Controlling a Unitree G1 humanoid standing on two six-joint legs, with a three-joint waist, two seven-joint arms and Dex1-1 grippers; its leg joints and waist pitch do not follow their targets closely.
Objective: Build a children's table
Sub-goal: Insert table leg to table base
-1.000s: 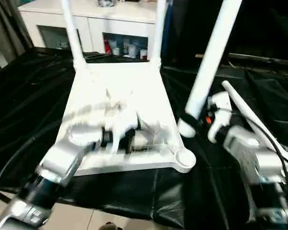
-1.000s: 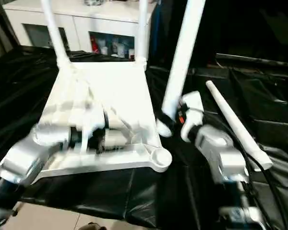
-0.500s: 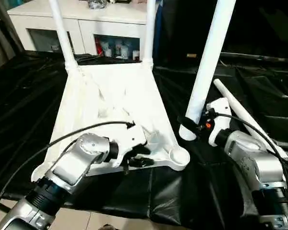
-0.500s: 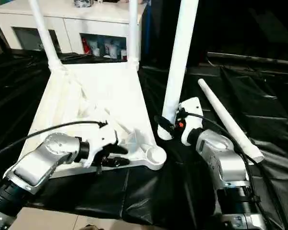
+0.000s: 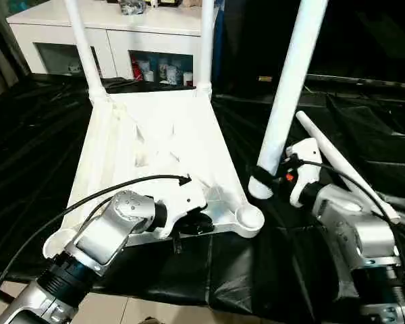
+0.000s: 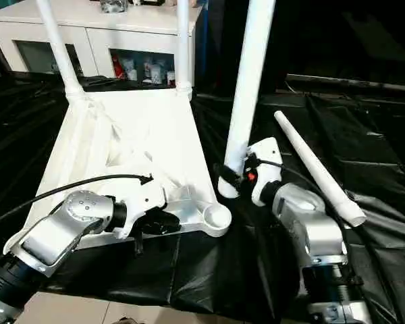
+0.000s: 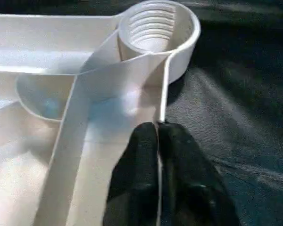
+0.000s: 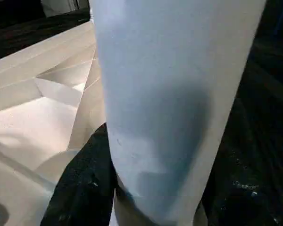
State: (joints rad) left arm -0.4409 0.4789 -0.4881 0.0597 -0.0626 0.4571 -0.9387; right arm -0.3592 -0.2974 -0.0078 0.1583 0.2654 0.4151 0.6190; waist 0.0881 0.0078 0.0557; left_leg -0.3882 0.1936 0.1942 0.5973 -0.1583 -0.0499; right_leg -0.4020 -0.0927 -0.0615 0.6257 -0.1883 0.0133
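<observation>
- At the left our left gripper (image 7: 158,141) is clamped on the near rim wall of the tabletop (image 5: 155,135), which lies underside up on the black-draped counter (image 5: 27,135) with two legs already standing in its far corners.
- In the middle the near right socket (image 5: 249,217) is empty.
- To its right our right gripper (image 5: 270,179) grasps the third leg (image 5: 287,94) near its foot and holds it close to upright, just beside that socket.
- Farthest right, the fourth leg (image 5: 344,165) lies loose on the counter.
- We judge this the third-leg step: next, bring the leg's end over the socket, set it in and turn it.
- The left wrist view shows threads inside the socket; the head views show the near left socket (image 5: 56,243) also waiting.
</observation>
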